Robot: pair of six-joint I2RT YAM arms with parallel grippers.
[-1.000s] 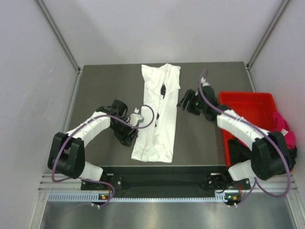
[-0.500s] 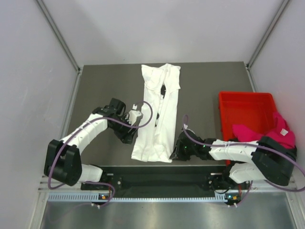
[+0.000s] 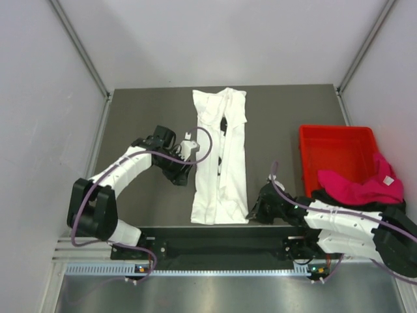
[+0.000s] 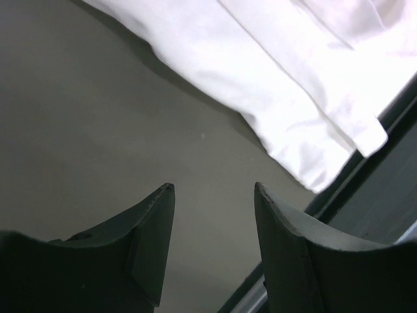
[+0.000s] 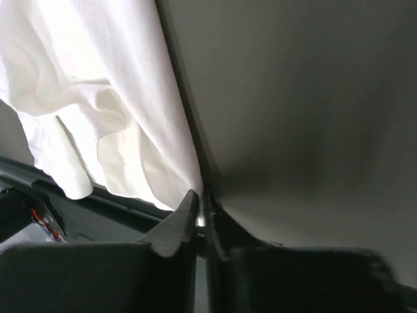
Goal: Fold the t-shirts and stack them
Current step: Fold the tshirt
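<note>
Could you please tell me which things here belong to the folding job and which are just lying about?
Job: white t-shirt on the table; pink t-shirt draped over the red bin.
Just lying about: red bin; table.

White t-shirt (image 3: pixel 220 176) soft matt cloth, tbl (image 3: pixel 143 111) smooth matt, bin (image 3: pixel 333 151) glossy plastic.

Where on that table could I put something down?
Bare table lies between the white t-shirt and the red bin, and in the far left corner beyond the left claw. Crowded: the near edge, where the right claw pinches the shirt's hem.
</note>
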